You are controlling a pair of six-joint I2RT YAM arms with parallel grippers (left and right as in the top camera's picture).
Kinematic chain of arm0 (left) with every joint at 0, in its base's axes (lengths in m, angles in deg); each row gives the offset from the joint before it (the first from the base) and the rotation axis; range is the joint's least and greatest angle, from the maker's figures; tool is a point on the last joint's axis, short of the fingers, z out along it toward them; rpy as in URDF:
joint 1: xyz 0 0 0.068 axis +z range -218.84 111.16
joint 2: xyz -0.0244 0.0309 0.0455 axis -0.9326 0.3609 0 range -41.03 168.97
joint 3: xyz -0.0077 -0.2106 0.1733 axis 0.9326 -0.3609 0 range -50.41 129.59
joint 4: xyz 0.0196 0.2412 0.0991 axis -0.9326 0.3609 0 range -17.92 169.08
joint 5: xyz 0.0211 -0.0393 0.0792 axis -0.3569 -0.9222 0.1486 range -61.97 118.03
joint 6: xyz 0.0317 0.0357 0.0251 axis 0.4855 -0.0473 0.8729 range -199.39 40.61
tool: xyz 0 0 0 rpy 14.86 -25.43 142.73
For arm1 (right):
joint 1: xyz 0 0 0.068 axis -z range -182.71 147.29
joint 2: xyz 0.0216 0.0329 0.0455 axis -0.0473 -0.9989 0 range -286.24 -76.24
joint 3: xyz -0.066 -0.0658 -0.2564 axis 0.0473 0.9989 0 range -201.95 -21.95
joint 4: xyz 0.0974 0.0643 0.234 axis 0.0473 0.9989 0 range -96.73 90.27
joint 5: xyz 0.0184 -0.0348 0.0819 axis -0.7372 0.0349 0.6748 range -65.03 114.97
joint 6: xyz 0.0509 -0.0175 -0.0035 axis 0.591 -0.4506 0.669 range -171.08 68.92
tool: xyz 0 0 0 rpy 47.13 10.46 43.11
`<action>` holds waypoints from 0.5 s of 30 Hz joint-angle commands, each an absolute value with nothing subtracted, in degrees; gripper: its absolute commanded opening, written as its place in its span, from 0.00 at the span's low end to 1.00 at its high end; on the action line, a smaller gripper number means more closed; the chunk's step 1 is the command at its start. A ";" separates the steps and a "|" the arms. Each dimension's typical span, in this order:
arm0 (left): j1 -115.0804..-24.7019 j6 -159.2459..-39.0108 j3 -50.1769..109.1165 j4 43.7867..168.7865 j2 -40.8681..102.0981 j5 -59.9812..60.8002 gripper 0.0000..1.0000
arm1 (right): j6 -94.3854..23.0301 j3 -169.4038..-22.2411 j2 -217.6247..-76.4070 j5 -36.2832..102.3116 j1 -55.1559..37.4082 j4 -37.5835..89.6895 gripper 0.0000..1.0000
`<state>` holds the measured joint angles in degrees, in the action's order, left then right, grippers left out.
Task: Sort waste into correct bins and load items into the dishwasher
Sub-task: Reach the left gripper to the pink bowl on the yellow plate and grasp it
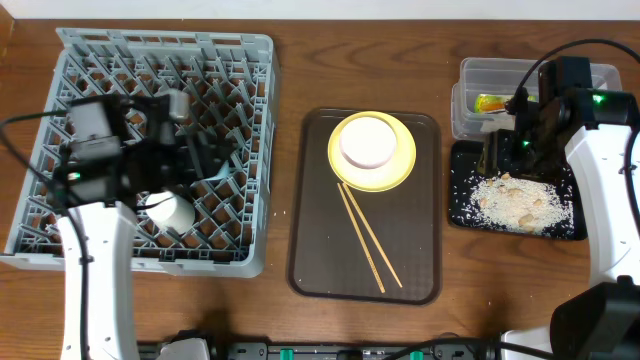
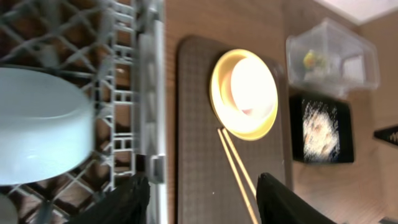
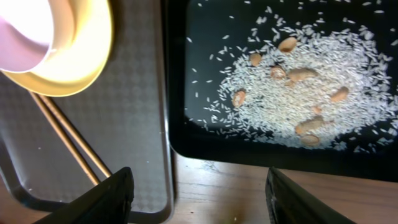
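Robot lab bench setup: white robot arms (image 1: 95,270) flank wooden table (image 1: 290,90), grey dish rack (image 1: 160,38), brown tray (image 1: 320,250).

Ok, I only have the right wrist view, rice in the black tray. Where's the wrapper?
Observer: The wrapper lies inside the clear tub.
Operator: Anything in the rack?
Observer: A cup lies on its side in the rack, toward the front.
Operator: And the left gripper?
Observer: The left gripper hangs open over the rack's right side, empty.
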<state>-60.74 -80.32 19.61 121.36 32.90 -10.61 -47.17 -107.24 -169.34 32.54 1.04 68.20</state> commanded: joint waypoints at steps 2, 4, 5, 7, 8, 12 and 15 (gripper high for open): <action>-69.88 -85.76 24.57 120.53 34.17 0.72 0.62 | -45.75 -108.36 -168.34 30.14 1.63 68.47 0.68; -74.62 -85.76 26.89 120.55 35.63 4.89 0.62 | -45.78 -108.36 -168.32 30.14 1.63 68.60 0.75; -76.72 -85.76 28.05 120.57 36.44 6.84 0.63 | -45.78 -108.36 -168.34 30.29 1.63 68.73 0.79; -80.83 -85.74 30.32 120.37 38.43 10.38 0.65 | -45.78 -108.36 -168.34 30.42 1.63 68.79 0.84; -82.51 -85.72 31.33 120.15 39.48 11.62 0.66 | -45.78 -108.36 -168.34 30.45 1.63 68.88 0.86; -89.35 -85.68 35.76 116.46 46.49 13.98 0.68 | -45.75 -108.36 -168.34 30.60 1.63 69.25 0.99; -92.63 -85.24 36.49 111.17 50.47 14.00 0.69 | -45.75 -108.36 -168.34 30.58 1.69 69.30 0.99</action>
